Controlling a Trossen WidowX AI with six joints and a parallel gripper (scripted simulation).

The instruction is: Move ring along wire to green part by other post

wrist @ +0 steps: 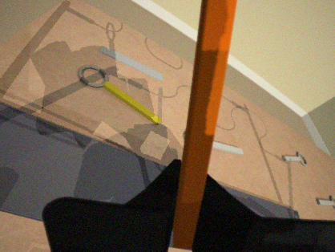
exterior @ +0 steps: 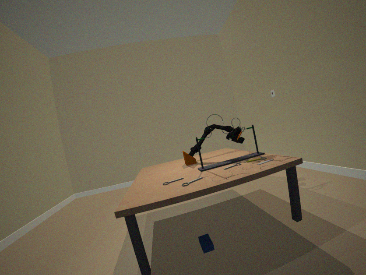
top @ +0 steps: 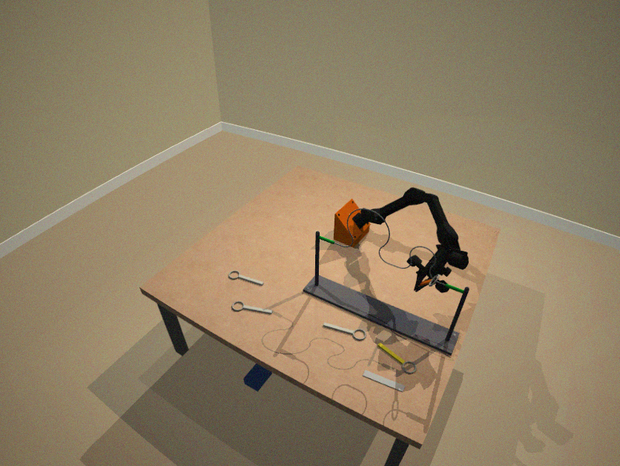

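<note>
The tool [wrist: 188,209] is clamped on the orange handle [wrist: 204,100], centre frame; it looks light and rigid, best gripped mid-length.

The orange handle [wrist: 202,120] is a long, straight, square-edged bar, clamped between the black fingers of the gripper [top: 423,278] and running from 6 to 12 o'clock through the wrist view. Its small grey ring [top: 434,281] sits at the inner end of the green wire section [top: 452,288] beside the right-hand post [top: 459,313]. From there the thin grey wire [top: 389,235] loops away toward 10 o'clock to the green section [top: 326,240] on the other post [top: 317,258].
</note>
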